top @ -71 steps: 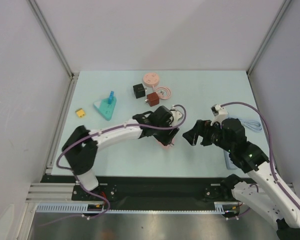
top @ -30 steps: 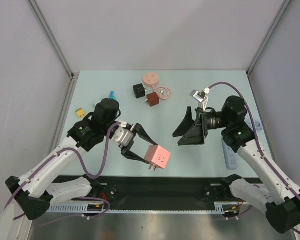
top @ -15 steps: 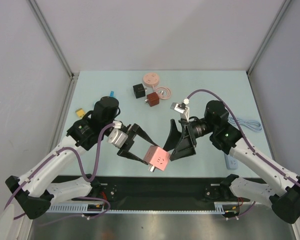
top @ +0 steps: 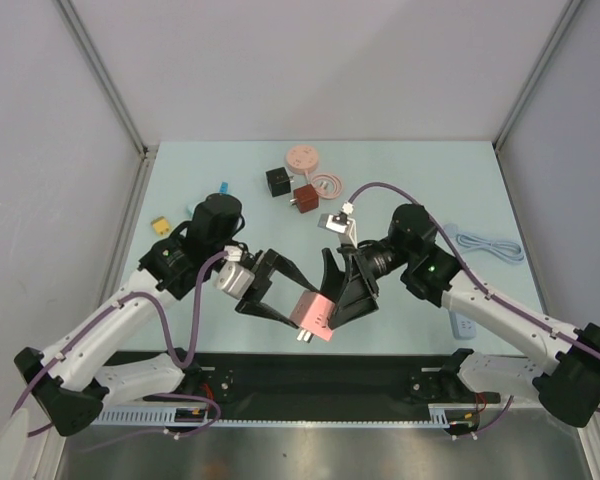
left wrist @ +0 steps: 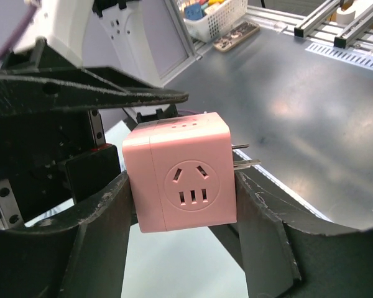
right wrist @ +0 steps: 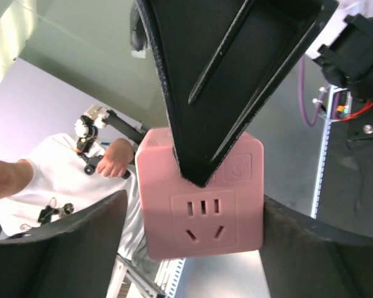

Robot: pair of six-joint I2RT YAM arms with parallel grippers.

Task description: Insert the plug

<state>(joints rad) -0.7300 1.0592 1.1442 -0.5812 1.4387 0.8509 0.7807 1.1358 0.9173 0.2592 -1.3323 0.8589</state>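
Handover step: our left gripper [top: 292,300] clasps the pink plug cube [top: 316,314]; our right gripper [top: 337,304], jaws spread, must pinch it squarely.

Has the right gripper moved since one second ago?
Yes. The right gripper has moved left, away from the blue cable, and now flanks the pink cube.
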